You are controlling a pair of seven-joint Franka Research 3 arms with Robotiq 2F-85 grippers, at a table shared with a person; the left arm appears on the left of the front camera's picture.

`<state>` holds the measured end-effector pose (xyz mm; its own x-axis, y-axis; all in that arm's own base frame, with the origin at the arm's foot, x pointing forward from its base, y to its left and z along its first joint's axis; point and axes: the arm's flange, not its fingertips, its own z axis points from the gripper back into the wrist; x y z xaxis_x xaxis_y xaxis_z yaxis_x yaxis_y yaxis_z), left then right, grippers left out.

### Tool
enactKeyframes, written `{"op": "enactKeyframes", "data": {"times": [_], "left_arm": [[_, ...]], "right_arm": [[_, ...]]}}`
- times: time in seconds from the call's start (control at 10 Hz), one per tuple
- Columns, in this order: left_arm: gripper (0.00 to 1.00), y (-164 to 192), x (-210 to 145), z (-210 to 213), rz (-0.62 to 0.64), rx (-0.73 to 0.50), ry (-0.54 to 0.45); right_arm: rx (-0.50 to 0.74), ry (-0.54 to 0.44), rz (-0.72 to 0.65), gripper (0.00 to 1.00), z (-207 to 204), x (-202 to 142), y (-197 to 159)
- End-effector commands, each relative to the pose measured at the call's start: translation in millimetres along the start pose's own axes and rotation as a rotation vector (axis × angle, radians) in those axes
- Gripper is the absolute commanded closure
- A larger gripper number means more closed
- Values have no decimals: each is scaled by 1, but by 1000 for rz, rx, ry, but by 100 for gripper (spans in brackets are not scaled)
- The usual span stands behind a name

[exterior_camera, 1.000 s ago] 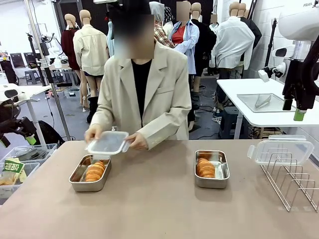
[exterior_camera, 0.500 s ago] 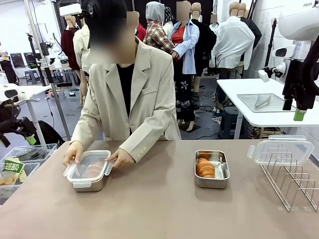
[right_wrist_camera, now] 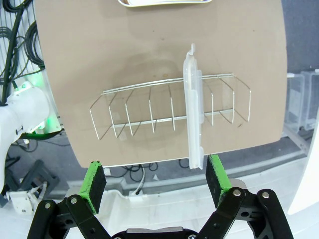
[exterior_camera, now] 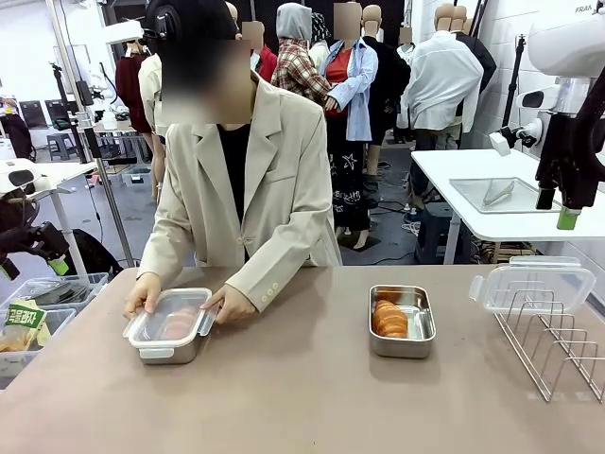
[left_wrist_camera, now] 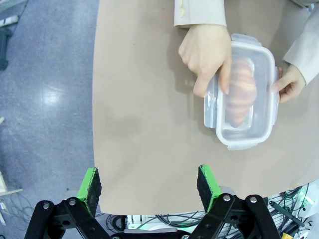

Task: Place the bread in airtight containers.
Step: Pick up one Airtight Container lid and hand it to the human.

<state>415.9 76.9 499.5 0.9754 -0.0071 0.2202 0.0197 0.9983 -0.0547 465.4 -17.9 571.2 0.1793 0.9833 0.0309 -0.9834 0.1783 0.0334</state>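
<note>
**Tabletop** (exterior_camera: 284,407): tan and plain. A person (exterior_camera: 255,180) in a beige jacket stands at its far edge.

**Left tin** (exterior_camera: 168,333): a stainless-steel container with rounded corners. It sits toward the far-left part of the tabletop, short of the left edge.

**Clear lid** (left_wrist_camera: 245,132): it lies flat over the left tin. Whether its latches are snapped down cannot be told.

**Bread, first piece** (left_wrist_camera: 239,94): golden-brown and ridged. It lies lengthwise inside the left tin and is seen through the clear lid.

**Person's hands:** one hand (exterior_camera: 142,295) is on the lid's side toward the tabletop's left edge. The other hand (exterior_camera: 232,305) is on the opposite side. Both touch the lid.

**Right tin** (exterior_camera: 423,323): uncovered, set right of the tabletop's middle, well apart from the left tin.

**Bread, second piece** (exterior_camera: 388,319): it lies in the right tin against its left wall.

**Wire rack** (exterior_camera: 558,345): it stands along the tabletop's right edge.

**Spare lid** (exterior_camera: 532,284): clear, propped on edge between the rack's wires toward its far end.

**Left gripper** (left_wrist_camera: 148,180): jaws spread wide with nothing between the green pads. It is raised off the tabletop's left edge, well apart from the left tin.

**Right gripper** (right_wrist_camera: 155,178): jaws spread wide and empty. It is raised off the tabletop's right edge, above the wire rack and touching nothing.
</note>
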Motion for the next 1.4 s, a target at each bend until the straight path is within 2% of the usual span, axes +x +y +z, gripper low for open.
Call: {"op": "enactKeyframes", "data": {"times": [0.0,1.3], "left_arm": [[0,0,-1,0,15,8,-10],[0,0,-1,0,15,8,-10]], "right_arm": [[4,-1,10,0,2,-1,-2],[4,-1,10,0,2,-1,-2]]}}
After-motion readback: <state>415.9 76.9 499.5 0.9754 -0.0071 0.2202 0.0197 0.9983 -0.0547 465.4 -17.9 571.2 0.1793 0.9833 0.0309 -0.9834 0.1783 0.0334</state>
